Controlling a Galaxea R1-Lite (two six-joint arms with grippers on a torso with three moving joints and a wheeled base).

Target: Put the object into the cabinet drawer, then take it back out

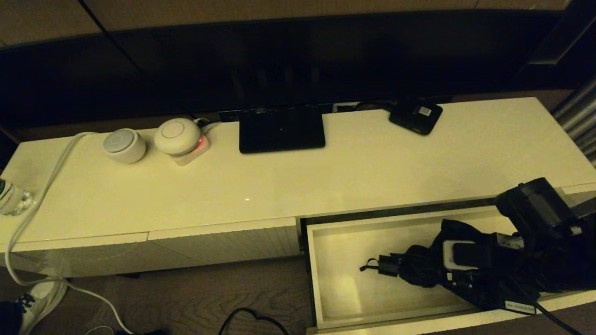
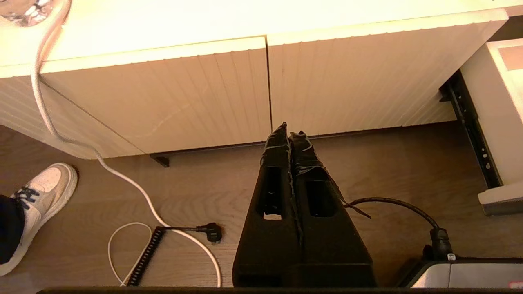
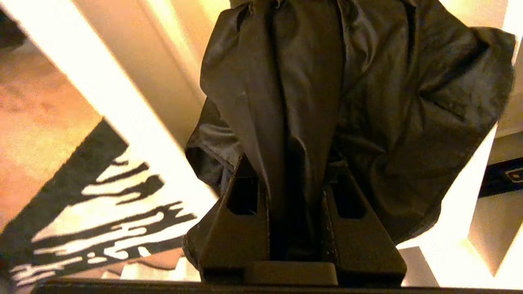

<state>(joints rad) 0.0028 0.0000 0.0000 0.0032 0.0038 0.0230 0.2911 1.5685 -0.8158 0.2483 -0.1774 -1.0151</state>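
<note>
The cabinet drawer [image 1: 326, 284] stands pulled open at the lower right, its pale interior showing. The black umbrella [image 1: 419, 270] is inside the drawer's outline, with its short handle and wrist loop [image 1: 368, 267] pointing left. My right gripper [image 1: 447, 272] reaches in from the right and is shut on the umbrella. In the right wrist view the bunchy fabric [image 3: 327, 81] is pinched between the fingers of the right gripper [image 3: 292, 163] and hides their tips. I cannot tell whether the umbrella rests on the drawer bottom. My left gripper [image 2: 289, 132] is shut and empty, parked low in front of the closed ribbed panels.
On the cabinet top are a flat black stand [image 1: 281, 128], a small black box with a white label [image 1: 416, 116], two round white devices [image 1: 123, 145] and a white cable [image 1: 42, 195]. A bottle [image 1: 11, 197] sits at the left edge. A shoe [image 2: 41, 196] and cables lie on the floor.
</note>
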